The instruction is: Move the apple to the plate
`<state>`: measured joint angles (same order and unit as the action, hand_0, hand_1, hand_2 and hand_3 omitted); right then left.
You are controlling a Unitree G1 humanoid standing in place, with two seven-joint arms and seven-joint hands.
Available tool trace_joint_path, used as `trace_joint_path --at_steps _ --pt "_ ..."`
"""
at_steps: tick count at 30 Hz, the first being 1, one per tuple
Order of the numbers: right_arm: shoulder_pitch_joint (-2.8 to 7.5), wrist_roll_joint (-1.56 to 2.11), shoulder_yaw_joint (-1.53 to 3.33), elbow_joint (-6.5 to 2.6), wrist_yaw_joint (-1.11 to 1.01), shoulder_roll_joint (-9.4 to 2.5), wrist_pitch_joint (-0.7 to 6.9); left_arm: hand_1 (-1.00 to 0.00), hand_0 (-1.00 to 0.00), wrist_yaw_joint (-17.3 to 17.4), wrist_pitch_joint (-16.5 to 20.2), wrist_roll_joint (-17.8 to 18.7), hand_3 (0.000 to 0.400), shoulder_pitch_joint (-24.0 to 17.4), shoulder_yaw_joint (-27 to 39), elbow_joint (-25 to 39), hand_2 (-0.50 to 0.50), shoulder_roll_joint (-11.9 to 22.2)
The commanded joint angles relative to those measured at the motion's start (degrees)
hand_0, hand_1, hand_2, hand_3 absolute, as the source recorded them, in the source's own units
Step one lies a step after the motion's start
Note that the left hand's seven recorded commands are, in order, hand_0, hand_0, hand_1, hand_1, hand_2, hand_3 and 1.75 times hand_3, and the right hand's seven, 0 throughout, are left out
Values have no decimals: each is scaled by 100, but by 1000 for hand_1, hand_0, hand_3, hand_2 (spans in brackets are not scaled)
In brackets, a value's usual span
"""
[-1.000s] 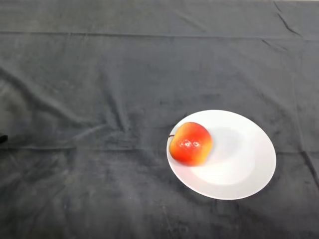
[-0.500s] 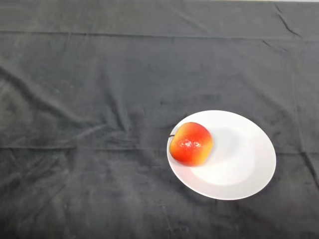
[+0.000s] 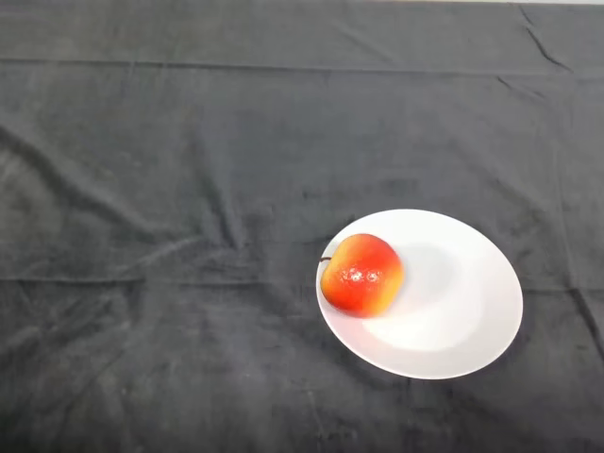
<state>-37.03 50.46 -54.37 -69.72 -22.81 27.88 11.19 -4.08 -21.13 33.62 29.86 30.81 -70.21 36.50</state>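
A red and yellow apple (image 3: 362,275) lies on a white plate (image 3: 453,311), on the plate's left side near its rim. Its short stem points left. The plate sits on the dark cloth at the lower right of the head view.
The dark cloth (image 3: 189,189) covers the whole table, with creases across it and a fold line running along its far side.
A small dark shape at the left edge one second ago has gone out of view. The apple and plate have not moved.
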Motion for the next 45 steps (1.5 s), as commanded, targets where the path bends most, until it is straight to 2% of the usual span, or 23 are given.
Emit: trace_joint_path --at_steps 1,13,26,45 --pt "-69 102 -23 7 -14 115 -42 0 0 -44 99 96 0 -81 122 -135 0 297" --pt "-71 103 -24 0 -17 118 -43 0 0 4 146 261 0 -71 439 -6 0 250" --pt "-72 103 -25 -3 -19 119 -44 0 0 85 153 272 0 -91 609 80 0 248" --pt "-73 103 -25 -6 -21 120 -44 0 0 31 63 213 0 -94 782 124 0 206"
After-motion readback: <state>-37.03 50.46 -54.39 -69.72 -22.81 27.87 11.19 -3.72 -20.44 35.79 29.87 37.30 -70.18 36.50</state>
